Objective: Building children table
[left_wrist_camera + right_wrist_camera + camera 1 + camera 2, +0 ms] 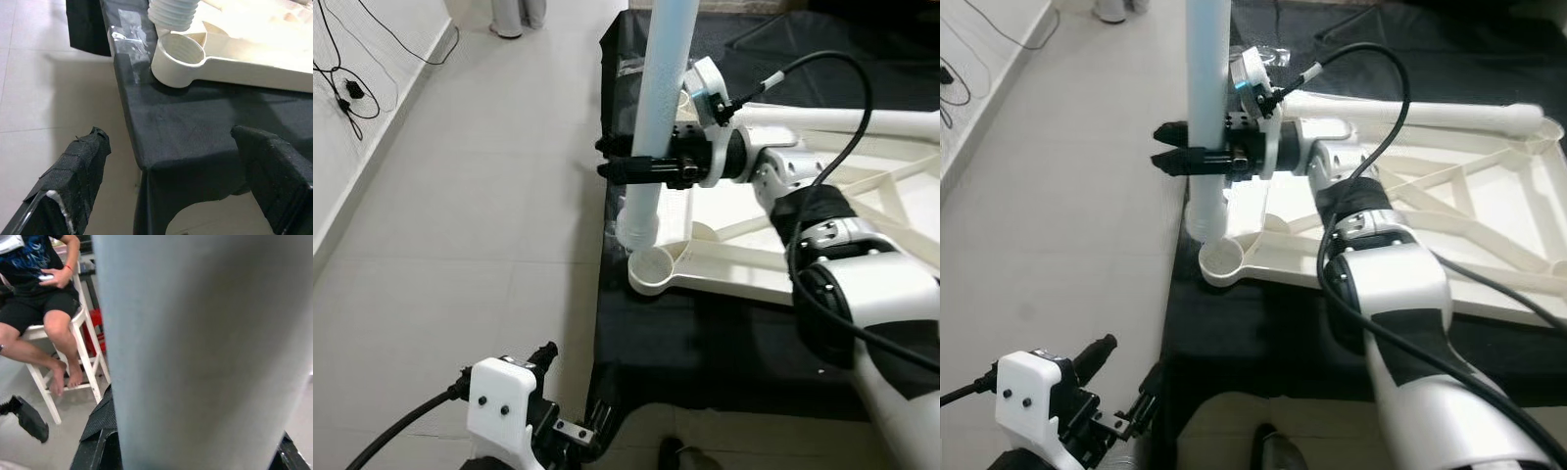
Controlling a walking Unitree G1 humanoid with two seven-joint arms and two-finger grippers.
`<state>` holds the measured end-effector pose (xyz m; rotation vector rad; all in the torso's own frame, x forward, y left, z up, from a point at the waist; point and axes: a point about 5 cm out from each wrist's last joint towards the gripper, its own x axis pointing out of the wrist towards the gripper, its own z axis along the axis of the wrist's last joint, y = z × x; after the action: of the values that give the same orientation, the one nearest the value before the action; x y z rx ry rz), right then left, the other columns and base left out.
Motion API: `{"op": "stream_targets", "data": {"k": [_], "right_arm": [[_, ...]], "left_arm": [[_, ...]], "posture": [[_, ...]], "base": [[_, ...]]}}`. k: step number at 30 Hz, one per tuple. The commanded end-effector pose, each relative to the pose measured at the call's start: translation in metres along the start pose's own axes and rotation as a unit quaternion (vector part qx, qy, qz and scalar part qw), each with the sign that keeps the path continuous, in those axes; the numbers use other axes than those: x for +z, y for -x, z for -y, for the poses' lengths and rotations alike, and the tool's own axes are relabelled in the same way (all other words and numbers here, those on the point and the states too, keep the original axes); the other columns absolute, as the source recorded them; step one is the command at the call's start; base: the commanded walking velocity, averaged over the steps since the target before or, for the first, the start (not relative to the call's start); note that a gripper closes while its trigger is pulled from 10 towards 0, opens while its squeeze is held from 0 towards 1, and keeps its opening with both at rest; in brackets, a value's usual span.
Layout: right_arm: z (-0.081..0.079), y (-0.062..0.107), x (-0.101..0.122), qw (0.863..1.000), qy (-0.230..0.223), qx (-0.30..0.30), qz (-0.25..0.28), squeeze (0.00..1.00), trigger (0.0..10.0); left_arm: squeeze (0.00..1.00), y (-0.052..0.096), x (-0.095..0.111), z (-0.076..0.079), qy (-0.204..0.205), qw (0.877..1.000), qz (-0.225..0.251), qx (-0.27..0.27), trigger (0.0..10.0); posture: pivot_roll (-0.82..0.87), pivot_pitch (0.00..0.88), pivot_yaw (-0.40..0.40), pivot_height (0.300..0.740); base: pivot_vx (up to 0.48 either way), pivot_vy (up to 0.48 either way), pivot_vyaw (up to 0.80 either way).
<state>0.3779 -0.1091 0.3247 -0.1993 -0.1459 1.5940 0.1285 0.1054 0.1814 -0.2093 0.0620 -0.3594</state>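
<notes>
The left tool (570,416) hangs low at the near edge, fingers spread, holding nothing. Just beyond it the socket (653,270), at the corner of the white tabletop (862,211), faces up on the black-covered table (695,343). The leg (656,108) stands nearly upright, its threaded end just above the socket's far rim and, as far as can be judged, not yet seated. The right tool (612,159) is clamped around the leg at mid-height.

Risks:
- A tilted or off-centre leg may cross-thread or jam.
- Side force may push the unsecured tabletop across the cloth, since the socket lies near the table edge.
- A slipping grip would drop the leg.

A seated person (39,298) is nearby.
</notes>
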Motion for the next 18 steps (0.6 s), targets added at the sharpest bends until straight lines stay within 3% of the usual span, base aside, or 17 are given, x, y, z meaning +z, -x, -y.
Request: {"op": "stream_targets", "data": {"k": [1, 14, 18], "right_arm": [[-0.001, 0.0, 0.003, 1.0, 0.013, 0.01, -0.008, 0.0, 10.0], [-0.013, -0.004, 0.008, 0.997, 0.042, 0.061, 0.0, 0.0, 10.0], [-0.023, -0.011, 0.008, 0.993, 0.049, 0.103, -0.003, 0.0, 10.0]], "left_arm": [[0.0, 0.003, -0.002, 0.001, 0.005, 1.0, -0.008, -0.004, 10.0], [0.0, 0.005, 0.0, -0.006, -0.01, 1.0, -0.012, -0.011, 10.0], [0.0, 0.005, 0.001, -0.01, -0.017, 1.0, -0.014, -0.012, 10.0]], "posture": [[0.21, 0.334, 0.008, 0.74], [0.22, 0.307, 0.043, 0.74], [0.22, 0.297, 0.052, 0.74]], "base": [[0.0, 0.0, 0.0], [0.0, 0.0, 0.0], [0.0, 0.0, 0.0]]}}
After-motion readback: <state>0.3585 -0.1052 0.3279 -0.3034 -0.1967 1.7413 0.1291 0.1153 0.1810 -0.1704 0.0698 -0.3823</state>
